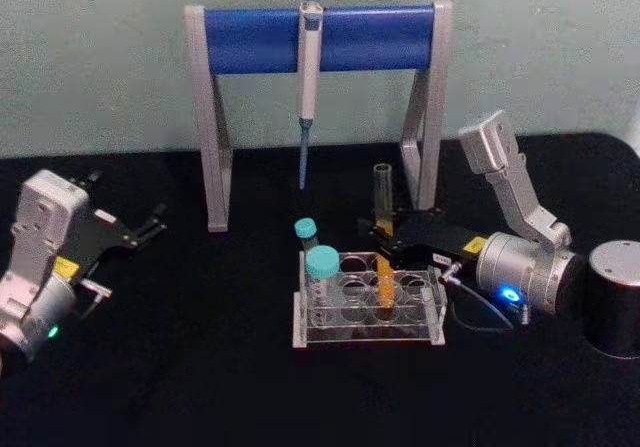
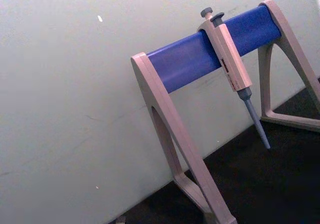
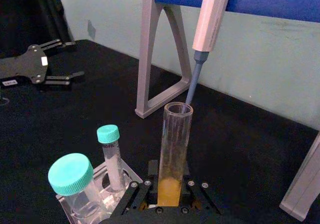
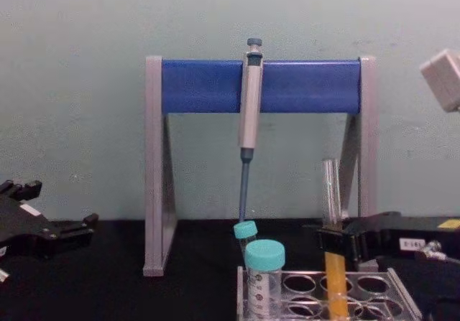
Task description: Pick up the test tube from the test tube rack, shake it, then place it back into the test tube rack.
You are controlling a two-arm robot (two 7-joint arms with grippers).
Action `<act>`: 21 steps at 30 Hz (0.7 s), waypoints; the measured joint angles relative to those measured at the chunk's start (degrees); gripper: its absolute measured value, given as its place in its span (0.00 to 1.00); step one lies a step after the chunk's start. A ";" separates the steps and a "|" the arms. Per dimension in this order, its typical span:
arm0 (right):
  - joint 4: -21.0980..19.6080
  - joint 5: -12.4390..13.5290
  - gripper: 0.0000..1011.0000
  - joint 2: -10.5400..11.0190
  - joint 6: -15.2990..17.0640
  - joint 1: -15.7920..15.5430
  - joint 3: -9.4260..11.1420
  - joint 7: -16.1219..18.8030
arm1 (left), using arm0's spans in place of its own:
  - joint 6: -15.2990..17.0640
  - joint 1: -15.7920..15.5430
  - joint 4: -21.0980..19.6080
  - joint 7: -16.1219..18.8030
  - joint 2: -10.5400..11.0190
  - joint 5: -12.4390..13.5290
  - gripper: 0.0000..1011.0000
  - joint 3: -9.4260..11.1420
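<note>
Tube gripped, seemingly not yet lifted
Right pincer (image 3: pixel 170 189) clamps the test tube (image 3: pixel 176 134), seated in the rack (image 1: pixel 368 338) below; left pincer (image 3: pixel 78 59) open, far aside.

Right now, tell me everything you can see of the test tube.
The test tube is a tall, slim clear glass tube, open on top, with orange-yellow liquid in its lower part. It stands upright in the test tube rack, right of the teal-capped vials. The right tool is closed on it just above the rack.
</note>
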 joint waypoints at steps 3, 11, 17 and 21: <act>0.00 0.01 0.23 0.00 0.00 0.00 0.00 0.00 | 0.00 0.00 0.00 0.00 0.00 0.00 0.99 0.00; 0.00 0.00 0.23 0.00 -0.02 -0.03 0.01 0.00 | 0.00 0.00 0.00 0.00 0.00 0.00 0.99 0.00; -0.54 0.11 0.23 0.08 -1.54 -0.87 0.29 0.52 | 0.00 0.00 0.00 0.00 0.00 0.00 0.99 0.00; -1.04 0.10 0.23 0.16 -3.03 -1.70 0.61 0.74 | 0.00 0.00 0.00 0.00 0.00 0.00 0.99 0.00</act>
